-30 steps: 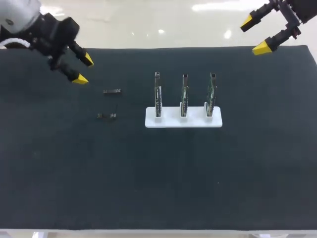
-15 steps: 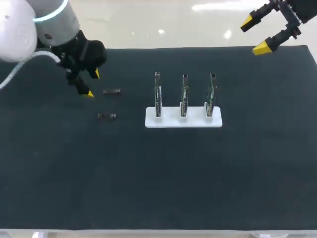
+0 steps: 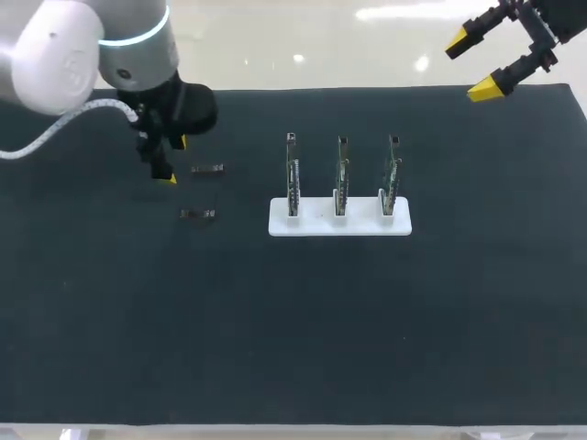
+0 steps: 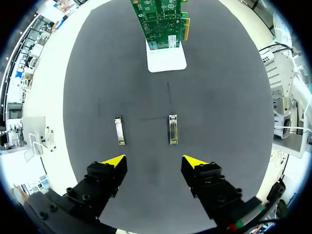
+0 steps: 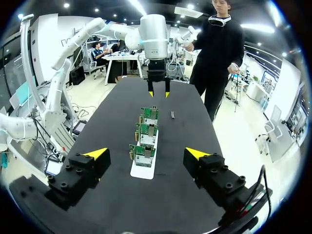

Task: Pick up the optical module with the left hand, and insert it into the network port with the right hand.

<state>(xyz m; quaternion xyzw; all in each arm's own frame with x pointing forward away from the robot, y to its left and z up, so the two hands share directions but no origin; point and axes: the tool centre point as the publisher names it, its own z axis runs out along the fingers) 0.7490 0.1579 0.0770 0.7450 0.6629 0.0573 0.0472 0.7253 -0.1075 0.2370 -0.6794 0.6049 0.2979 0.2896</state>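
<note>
Dark table (image 3: 275, 321) seen from above, carrying a few small parts. From the far left corner the big white left arm (image 3: 92, 55) reaches in and points its left pincer (image 3: 173, 159) downward, fingers apart and holding nothing, just beside the farther optical module (image 3: 207, 169). Near the middle a white stand (image 3: 339, 217) holds three green circuit cards (image 3: 341, 174) upright in a row, well apart from both pincers. Over the far right corner hangs the right pincer (image 3: 471, 66), fingers wide apart and empty. Flat on the table lies the nearer optical module (image 3: 198, 214), a little apart from the farther one. Left wrist view shows more plainly that both modules lie side by side just ahead of the yellow fingertips (image 4: 113, 161), neither between them, with nothing in the way. Right wrist view looks along the row of cards to the left pincer beyond
</note>
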